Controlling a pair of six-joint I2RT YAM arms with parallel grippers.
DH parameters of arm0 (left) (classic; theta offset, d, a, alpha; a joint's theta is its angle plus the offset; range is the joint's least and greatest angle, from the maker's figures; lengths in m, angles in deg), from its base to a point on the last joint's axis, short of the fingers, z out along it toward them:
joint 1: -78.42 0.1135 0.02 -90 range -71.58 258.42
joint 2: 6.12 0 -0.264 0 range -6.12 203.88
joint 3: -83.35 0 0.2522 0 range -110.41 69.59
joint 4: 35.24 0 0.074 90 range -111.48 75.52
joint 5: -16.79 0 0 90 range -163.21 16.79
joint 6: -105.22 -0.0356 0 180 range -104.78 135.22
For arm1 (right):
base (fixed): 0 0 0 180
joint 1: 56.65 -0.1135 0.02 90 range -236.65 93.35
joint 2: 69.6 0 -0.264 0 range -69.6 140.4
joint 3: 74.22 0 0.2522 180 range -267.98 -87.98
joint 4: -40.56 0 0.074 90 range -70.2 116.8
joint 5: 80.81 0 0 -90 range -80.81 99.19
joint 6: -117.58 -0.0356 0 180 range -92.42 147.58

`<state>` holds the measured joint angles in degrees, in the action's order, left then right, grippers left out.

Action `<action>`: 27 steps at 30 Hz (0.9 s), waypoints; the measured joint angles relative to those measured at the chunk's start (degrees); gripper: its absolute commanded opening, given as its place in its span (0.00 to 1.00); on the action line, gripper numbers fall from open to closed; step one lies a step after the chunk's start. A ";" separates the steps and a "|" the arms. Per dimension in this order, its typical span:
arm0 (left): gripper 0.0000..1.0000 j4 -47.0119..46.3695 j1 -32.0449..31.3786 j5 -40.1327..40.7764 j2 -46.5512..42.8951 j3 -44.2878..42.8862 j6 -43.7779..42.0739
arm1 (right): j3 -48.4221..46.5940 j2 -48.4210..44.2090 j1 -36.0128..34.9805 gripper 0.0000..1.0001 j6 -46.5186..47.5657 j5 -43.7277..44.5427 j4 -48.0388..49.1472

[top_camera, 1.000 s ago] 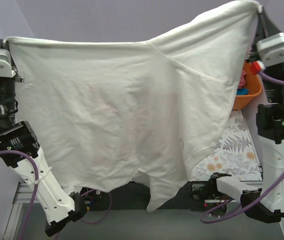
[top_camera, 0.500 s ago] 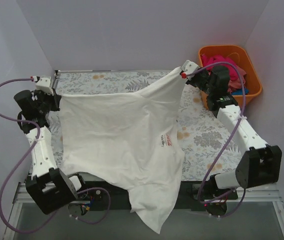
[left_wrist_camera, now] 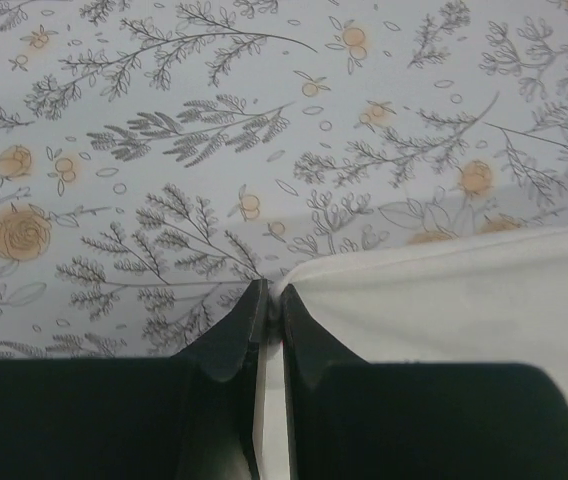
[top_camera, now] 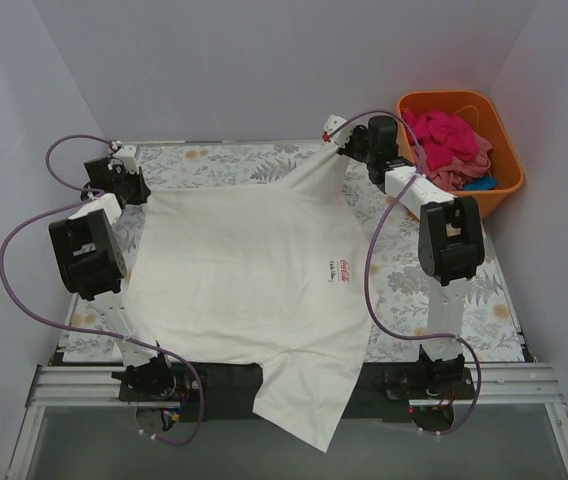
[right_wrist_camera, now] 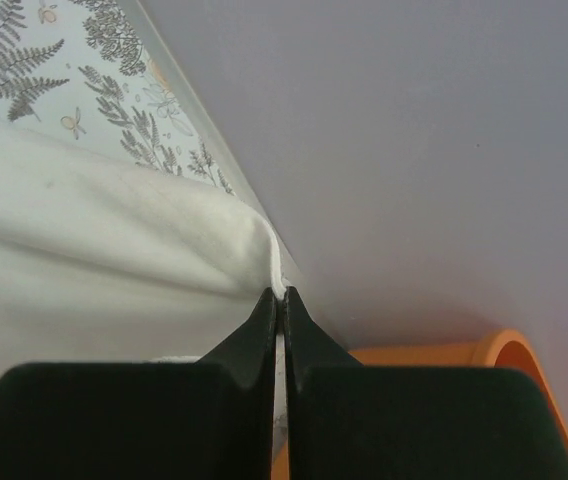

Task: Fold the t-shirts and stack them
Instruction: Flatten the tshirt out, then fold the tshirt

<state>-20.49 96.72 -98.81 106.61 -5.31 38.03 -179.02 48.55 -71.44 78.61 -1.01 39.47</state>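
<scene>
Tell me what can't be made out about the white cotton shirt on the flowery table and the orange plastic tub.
- Top view: the small red chest logo on the white cotton t-shirt is too small to read.
- Top view: heaped pink clothes in the orange plastic tub overlap, so their number is unclear.
- Right wrist view: the right gripper and the bottom edge cut off that tub.

Logo (top_camera: pixel 338 268) on white t-shirt (top_camera: pixel 244 290) is unreadably small.
</scene>
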 measured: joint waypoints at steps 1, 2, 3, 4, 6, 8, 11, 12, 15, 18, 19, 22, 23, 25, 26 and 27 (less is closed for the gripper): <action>0.00 -0.17 -0.02 0.26 1.86 -1.86 0.15 | -2.38 1.90 -0.13 0.01 0.72 0.55 0.04; 0.00 -0.37 -0.02 0.37 3.04 -3.06 0.28 | -2.93 2.40 -0.26 0.01 0.87 0.68 0.17; 0.00 -0.42 -0.04 0.42 4.20 -4.33 0.35 | -4.15 3.34 -0.44 0.01 1.42 1.05 0.35; 0.00 -0.46 -0.04 0.50 5.03 -5.29 0.35 | -5.14 4.13 -0.63 0.01 1.79 1.40 0.59; 0.00 -0.48 -0.04 0.28 5.92 -6.69 0.28 | -5.66 4.68 -1.05 0.01 2.40 2.21 0.98; 0.00 -0.52 -0.04 -0.20 6.21 -7.43 -0.11 | -5.60 4.68 -1.53 0.01 3.17 2.80 1.01; 0.00 -0.48 -0.04 -0.90 6.21 -7.54 -1.29 | -3.26 3.50 -2.29 0.01 3.67 3.67 1.57; 0.00 -0.26 -0.04 -1.01 6.21 -7.54 -1.66 | -1.86 2.56 -2.58 0.01 3.80 4.02 1.16; 0.00 0.46 -0.04 -2.12 5.77 -6.75 -3.52 | 0.42 -0.07 -3.13 0.01 3.78 4.28 -1.99; 0.00 1.07 -0.04 -3.43 3.30 -3.50 -6.16 | 1.36 -4.07 -3.39 0.01 3.17 4.13 -6.80; 0.00 1.68 -0.04 -3.93 1.97 -2.23 -7.37 | 1.66 -5.42 -3.43 0.01 3.02 4.00 -8.07; 0.00 2.49 -0.04 -4.76 -0.70 -0.66 -9.92 | 2.56 -10.69 -4.15 0.01 2.67 3.63 -12.85; 0.00 2.64 -0.02 -5.01 -1.46 -0.44 -10.80 | 2.86 -12.48 -4.48 0.01 2.54 3.58 -14.49; 0.00 2.95 0.13 -5.62 -2.49 -0.44 -12.37 | 3.50 -15.56 -5.60 0.01 2.05 3.67 -17.18; 0.00 3.17 0.33 -6.01 -2.89 -0.44 -13.11 | 3.96 -16.72 -6.14 0.01 1.84 3.74 -18.34; 0.00 3.43 0.52 -6.36 -3.10 -0.44 -13.64 | 4.72 -18.08 -6.93 0.01 1.62 3.85 -19.61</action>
<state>-17.06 97.25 -105.17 103.51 -5.74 24.39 -174.30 30.47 -78.37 80.22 2.84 19.86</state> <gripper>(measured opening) 0.046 0.020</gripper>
